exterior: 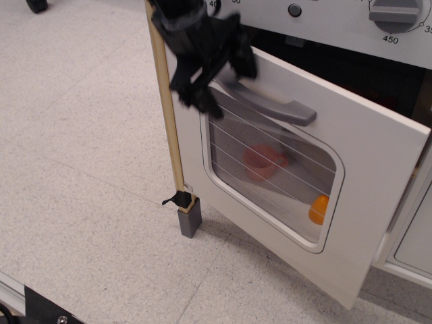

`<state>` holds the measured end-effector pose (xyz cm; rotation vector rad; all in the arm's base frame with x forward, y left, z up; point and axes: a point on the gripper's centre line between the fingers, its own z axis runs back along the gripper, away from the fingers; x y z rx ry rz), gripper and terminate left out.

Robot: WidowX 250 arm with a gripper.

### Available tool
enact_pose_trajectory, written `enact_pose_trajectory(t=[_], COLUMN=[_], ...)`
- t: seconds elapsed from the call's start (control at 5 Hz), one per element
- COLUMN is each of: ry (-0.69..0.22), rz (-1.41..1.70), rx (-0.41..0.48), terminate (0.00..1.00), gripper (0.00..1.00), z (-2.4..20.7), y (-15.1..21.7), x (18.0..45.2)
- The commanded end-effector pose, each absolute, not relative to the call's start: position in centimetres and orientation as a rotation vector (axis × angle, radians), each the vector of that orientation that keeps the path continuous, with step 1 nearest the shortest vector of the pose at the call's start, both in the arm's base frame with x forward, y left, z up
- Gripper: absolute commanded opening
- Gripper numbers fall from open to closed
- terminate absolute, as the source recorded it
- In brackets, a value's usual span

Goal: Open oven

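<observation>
The white toy oven's door (pixel 368 182) is tilted partly open, hinged at the left. A dark gap to the interior (pixel 364 74) shows above its top edge. The grey bar handle (pixel 278 105) runs across the door above the rounded window with wire lines (pixel 229 145). My black gripper (pixel 194 96) is blurred at the door's upper left corner, beside the left end of the handle, with its fingers pointing down. It is not around the handle. Its jaws are wide open.
A red cup (pixel 263 160) and an orange object (pixel 318 209) show through the window. A wooden post (pixel 169 121) on a grey foot (pixel 190 219) stands at the oven's left edge. A grey dial (pixel 393 13) and a button (pixel 294 9) sit above. A panelled cabinet door (pixel 415 236) is at right.
</observation>
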<state>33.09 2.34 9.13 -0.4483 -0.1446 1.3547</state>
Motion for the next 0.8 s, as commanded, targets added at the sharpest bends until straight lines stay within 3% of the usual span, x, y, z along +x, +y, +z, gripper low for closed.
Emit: enact_pose_trajectory(t=[0.0,0.6], ry=[-0.193,-0.233], rz=[1.295,1.36], rx=[-0.576,-0.468], terminate=[0.0,0.0], gripper=[1.0,1.0], z=[14.3,11.4], y=[-0.7,-7.1], x=[33.9,35.6])
